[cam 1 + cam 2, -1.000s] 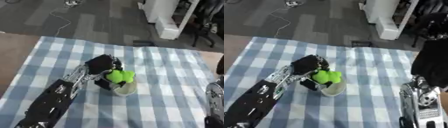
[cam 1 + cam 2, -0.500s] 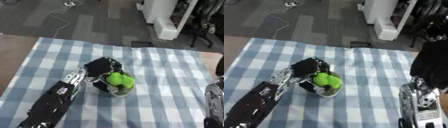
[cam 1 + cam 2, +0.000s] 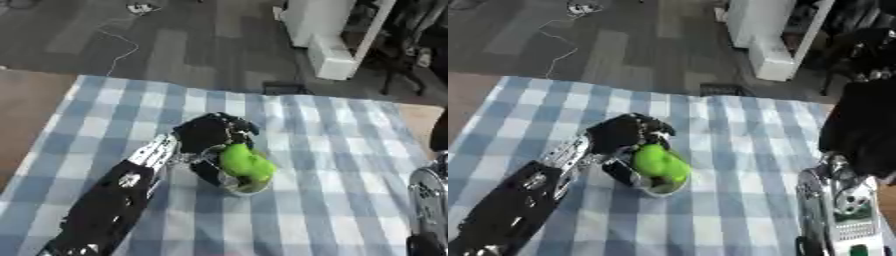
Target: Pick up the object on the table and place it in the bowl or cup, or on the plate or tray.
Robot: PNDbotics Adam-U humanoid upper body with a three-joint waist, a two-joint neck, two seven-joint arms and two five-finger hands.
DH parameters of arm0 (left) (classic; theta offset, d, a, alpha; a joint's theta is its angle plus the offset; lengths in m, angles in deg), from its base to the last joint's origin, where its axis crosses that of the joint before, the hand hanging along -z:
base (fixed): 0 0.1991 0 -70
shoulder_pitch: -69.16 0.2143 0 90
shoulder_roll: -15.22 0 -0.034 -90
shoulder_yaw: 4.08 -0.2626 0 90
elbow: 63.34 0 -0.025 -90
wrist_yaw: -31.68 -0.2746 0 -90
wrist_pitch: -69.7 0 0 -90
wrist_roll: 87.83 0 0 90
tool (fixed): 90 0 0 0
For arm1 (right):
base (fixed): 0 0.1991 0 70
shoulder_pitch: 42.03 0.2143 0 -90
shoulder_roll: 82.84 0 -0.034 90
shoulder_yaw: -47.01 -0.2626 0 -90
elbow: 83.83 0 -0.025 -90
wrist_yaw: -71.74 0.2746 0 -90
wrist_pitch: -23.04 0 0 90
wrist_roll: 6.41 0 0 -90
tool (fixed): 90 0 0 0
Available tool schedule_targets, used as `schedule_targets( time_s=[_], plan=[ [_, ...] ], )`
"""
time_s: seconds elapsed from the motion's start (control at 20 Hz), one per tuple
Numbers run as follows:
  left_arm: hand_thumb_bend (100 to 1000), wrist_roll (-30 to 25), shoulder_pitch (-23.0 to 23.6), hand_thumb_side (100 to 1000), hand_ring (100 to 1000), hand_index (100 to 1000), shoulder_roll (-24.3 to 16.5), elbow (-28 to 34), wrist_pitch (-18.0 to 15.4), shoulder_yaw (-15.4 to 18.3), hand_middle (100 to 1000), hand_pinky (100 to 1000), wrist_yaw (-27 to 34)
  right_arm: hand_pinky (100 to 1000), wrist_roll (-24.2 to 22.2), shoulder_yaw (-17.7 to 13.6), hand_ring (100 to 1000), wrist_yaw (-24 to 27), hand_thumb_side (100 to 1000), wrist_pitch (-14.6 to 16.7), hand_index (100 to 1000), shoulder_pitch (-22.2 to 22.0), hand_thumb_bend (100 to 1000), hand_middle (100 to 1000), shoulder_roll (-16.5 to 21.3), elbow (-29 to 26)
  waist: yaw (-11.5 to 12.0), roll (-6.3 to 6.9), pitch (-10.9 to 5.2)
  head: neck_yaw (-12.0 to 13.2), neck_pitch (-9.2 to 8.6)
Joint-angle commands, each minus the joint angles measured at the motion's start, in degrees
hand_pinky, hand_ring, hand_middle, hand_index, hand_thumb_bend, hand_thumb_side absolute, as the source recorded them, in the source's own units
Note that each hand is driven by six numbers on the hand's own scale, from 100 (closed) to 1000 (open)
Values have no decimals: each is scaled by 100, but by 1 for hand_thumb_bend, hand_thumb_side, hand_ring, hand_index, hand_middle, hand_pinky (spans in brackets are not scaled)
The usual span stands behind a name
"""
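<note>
My left hand (image 3: 208,134) reaches in from the lower left over the blue-and-white checked tablecloth (image 3: 332,150). Its fingers (image 3: 241,128) have opened round a bright green rounded object (image 3: 246,163). The object sits low in a small pale cup (image 3: 661,189) at the middle of the table, sticking out above the rim. The hand covers the cup's left side. My right arm's silver forearm (image 3: 836,200) stands at the lower right with a dark hand (image 3: 866,131) above it, far from the cup.
The table's far edge meets grey floor with a white cable (image 3: 118,37). A white cabinet (image 3: 337,35) and dark chairs stand beyond the far right. Bare checked cloth lies all around the cup.
My left hand has carried the green object down and slightly right, from above the cup's rim into the cup. The right arm has stayed in place.
</note>
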Motion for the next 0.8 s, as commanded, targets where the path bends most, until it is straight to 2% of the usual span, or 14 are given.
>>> schedule_targets(
  time_s=[0.05,0.2,0.55,0.8],
  plan=[
    [409,8,-176,829,766,702,-3,186,85,23,775,626,78,324,-23,4,454,0,858,4,784,62,100,620,34,-107,5,51,-98,-25,-76],
    [413,-12,-221,832,786,714,-8,296,212,48,790,695,217,325,-16,-5,454,-10,858,9,784,57,100,620,40,-107,13,58,-107,-13,-85],
    [448,-209,-243,832,785,760,-3,618,632,186,799,678,834,326,13,-22,454,-45,858,28,782,47,100,620,53,-107,35,80,-120,15,-105],
    [437,-384,-230,843,772,769,-198,1113,803,286,794,665,1359,326,20,-28,454,-70,858,34,782,43,100,619,83,-107,65,119,-129,-80,-69]
  ],
)
